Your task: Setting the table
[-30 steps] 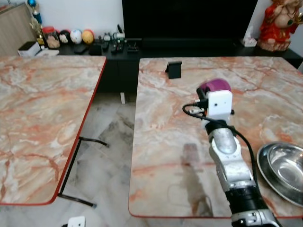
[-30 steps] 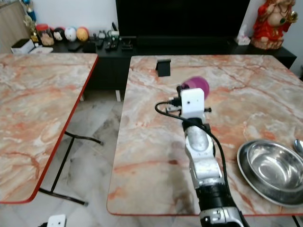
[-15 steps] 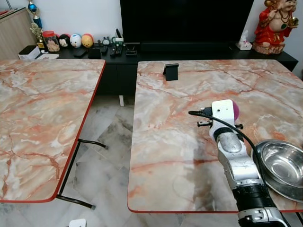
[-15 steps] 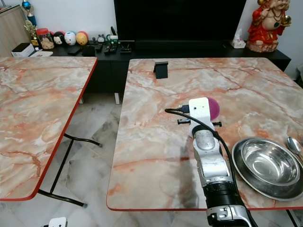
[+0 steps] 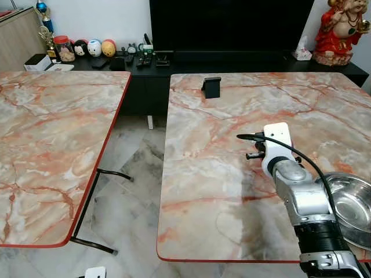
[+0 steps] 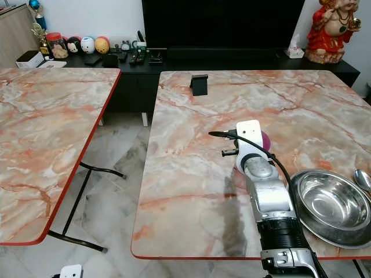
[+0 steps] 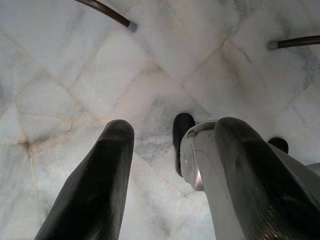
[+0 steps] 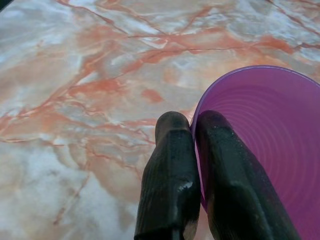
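The right arm (image 6: 268,191) is seen stretched over the marble worktop (image 6: 191,174), and a sliver of a purple cup (image 6: 265,139) is seen just past its white wrist block. A steel bowl (image 6: 330,205) sits beside the arm, with a spoon (image 6: 363,179) at the bowl's far edge

No text, label, brand, number or sign can be read on anything here.
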Controlling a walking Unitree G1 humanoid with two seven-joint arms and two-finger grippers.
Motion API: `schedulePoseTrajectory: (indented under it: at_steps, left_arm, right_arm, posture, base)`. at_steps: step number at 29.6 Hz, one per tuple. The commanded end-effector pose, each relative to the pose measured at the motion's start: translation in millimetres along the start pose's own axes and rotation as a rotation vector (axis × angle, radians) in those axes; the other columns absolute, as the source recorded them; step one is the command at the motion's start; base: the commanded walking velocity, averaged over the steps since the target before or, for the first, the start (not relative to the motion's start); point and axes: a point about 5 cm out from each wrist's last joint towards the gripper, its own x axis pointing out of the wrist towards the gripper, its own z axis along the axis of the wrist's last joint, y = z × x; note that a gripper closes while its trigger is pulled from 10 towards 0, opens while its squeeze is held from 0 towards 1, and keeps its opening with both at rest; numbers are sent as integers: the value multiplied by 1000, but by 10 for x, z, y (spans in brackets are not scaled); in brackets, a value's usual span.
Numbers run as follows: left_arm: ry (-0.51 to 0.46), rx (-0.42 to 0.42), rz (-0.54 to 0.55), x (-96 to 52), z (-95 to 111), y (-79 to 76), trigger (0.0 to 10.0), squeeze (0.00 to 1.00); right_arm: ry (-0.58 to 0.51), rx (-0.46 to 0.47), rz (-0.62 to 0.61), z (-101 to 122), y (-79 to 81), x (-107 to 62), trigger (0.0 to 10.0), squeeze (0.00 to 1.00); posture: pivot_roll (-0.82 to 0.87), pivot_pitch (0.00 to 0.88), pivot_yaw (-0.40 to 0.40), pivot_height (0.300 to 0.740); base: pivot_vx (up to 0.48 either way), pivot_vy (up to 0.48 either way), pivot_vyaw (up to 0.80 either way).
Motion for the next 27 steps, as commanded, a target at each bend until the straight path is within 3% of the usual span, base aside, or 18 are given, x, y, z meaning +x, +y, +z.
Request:
schedulePoseTrajectory:
  at_steps: [1, 6, 16, 22, 27]
  left_arm:
    - [24, -2, -5, -6, -39, 10, 10000, 0]
    - [27, -2, -10, -4, -37, 2, 10000, 0]
    - [25, 13, -17, -1, -23, 2, 10000, 0]
    - [26, 8, -17, -1, -26, 0, 10000, 0]
    - [24, 7, -18, -1, -22, 1, 10000, 0]
  right_arm:
    - [-18, -6, 4, 122, -50, -36, 10000, 0]
    - [23, 45, 28, 109, -104, -48, 10000, 0]
    - [84, 9, 96, 28, -25, -79, 10000, 0]
    - [108, -23, 80, -31, -52, -64, 10000, 0]
    - [125, 6, 34, -72, -139, -49, 10000, 0]
  posture:
    - [-131, 0, -9, 719]
    - [-133, 0, -10, 719]
    - [-134, 0, -10, 719]
    - [-132, 0, -11, 719]
    - [-132, 0, -10, 719]
  base:
    - [0, 0, 0]
    - [0, 0, 0]
    - [0, 0, 0]
    - [0, 0, 0]
    - [0, 0, 0]
